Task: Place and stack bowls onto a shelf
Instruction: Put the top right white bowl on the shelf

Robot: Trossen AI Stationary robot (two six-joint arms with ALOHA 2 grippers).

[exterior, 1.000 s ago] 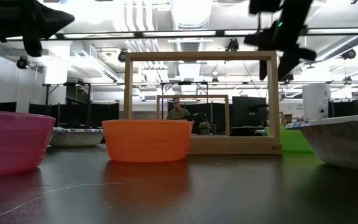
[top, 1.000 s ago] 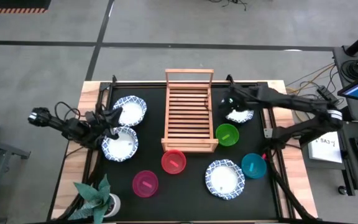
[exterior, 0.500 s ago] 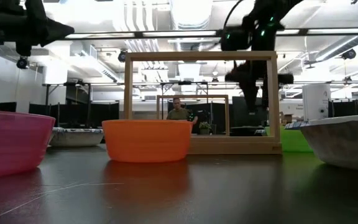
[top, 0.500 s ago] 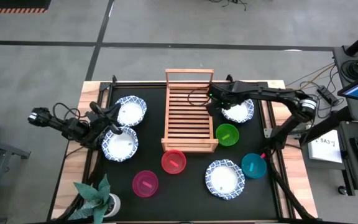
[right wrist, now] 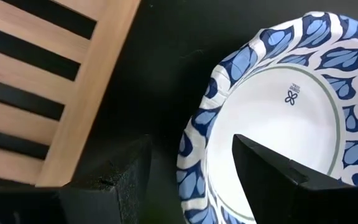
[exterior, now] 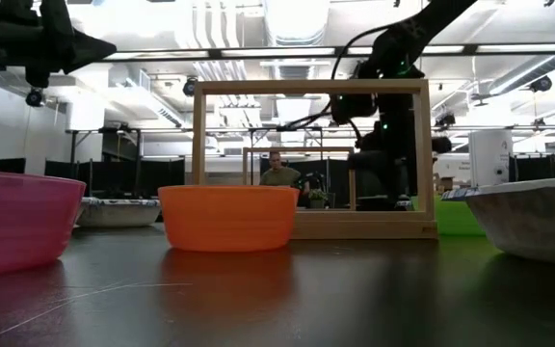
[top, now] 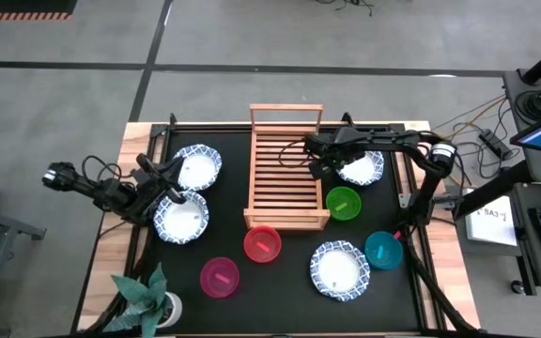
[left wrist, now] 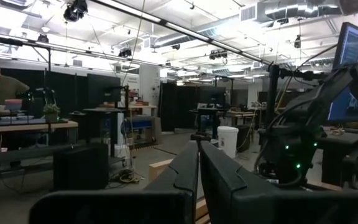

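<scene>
Right gripper (top: pixel 322 165), jaws wide, straddles rim of patterned bowl (right wrist: pixel 278 118) upper right of centre, just beside shelf (top: pixel 285 178); left gripper (top: pixel 162 188), closed & empty, mid-left.

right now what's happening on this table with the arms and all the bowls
The right gripper is open, its fingers straddling the rim of a blue-rimmed white bowl beside the wooden shelf, apparently about to grip it. The left gripper is shut, hovering by two more patterned bowls on the left. The shelf holds no bowls yet; the green, teal, orange-red and magenta bowls sit on the mat.
</scene>
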